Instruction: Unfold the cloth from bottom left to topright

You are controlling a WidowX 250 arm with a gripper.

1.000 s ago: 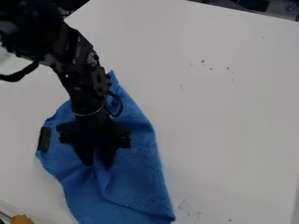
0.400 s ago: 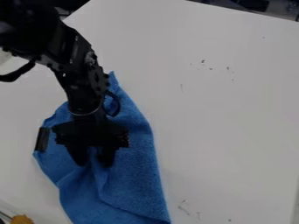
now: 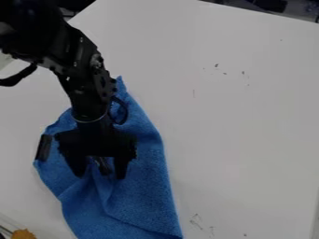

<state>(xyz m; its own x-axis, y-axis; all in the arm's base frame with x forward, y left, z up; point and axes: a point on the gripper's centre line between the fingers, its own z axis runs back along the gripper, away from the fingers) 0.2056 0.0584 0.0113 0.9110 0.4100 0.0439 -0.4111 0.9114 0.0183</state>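
Claw [image 3: 100,176], cloth [image 3: 146,186] stretching bottom to pointed top

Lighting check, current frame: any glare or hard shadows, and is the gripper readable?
Camera view: soft, dim light, no strong glare or hard-edged shadow on the table; small highlights on the arm; gripper near-black, surface detail mostly lost, but its parted jaws read against the blue cloth.
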